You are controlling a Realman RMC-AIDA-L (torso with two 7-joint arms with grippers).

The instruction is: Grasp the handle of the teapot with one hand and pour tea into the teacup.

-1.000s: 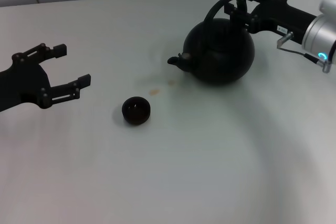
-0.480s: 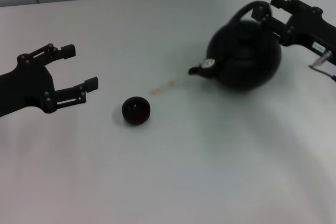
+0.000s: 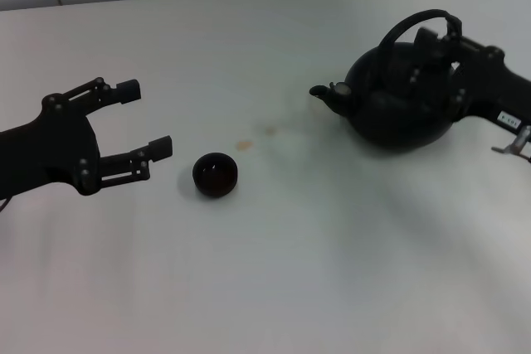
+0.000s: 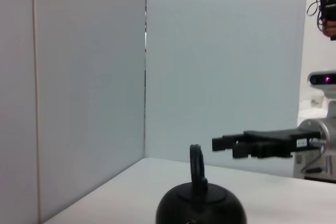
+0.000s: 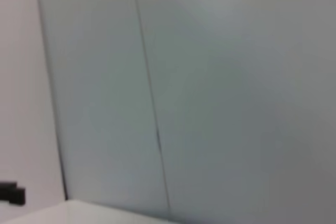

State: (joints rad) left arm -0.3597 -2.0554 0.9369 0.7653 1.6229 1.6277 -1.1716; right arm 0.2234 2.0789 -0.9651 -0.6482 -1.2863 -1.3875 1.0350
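Hovering at the left, left claw (image 3: 149,118) has fingers spread wide, gripping nothing, just beside the teacup (image 3: 216,175) on the white table (image 3: 274,271). Faint brownish stains (image 3: 255,138) sit between cup and teapot (image 3: 402,101), spout facing the cup. Right claw (image 3: 444,68) sits at the handle (image 3: 419,22) base; grip is part open.

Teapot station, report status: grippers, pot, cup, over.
Left gripper open, beside the teacup. Right gripper at the handle, grip part open. Teapot on the table, spout toward cup. Path between clear.
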